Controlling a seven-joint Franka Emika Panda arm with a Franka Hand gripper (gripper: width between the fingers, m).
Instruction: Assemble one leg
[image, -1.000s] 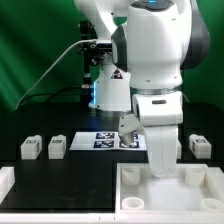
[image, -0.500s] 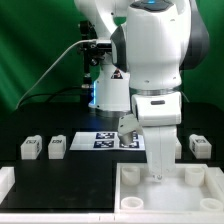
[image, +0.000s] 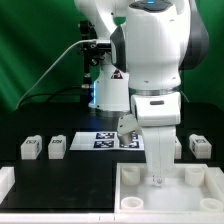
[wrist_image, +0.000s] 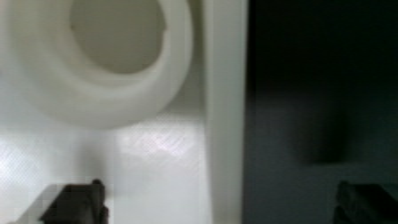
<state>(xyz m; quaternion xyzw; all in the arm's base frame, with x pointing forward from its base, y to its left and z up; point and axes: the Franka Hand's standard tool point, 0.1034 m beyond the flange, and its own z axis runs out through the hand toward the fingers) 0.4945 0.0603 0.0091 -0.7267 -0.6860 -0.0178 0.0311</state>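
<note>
Four small white legs with tags stand on the black table in the exterior view: two at the left (image: 30, 148) (image: 57, 146) and two at the right (image: 198, 146). My gripper (image: 156, 178) hangs straight down over the far rim of the large white tray (image: 135, 178), holding nothing. In the wrist view the gripper (wrist_image: 219, 206) is open, its dark fingertips (wrist_image: 75, 204) wide apart on either side of the tray's rim (wrist_image: 222, 120). A round socket (wrist_image: 116, 45) of the tray lies just beyond. No leg shows in the wrist view.
The marker board (image: 104, 140) lies flat behind the tray, partly hidden by the arm. A white part (image: 6, 180) sits at the exterior view's lower left edge. Round posts (image: 192, 178) rise inside the tray. Dark table (wrist_image: 320, 100) lies beside the rim.
The gripper has opened over the tray's rim. The legs and tray have not moved.
</note>
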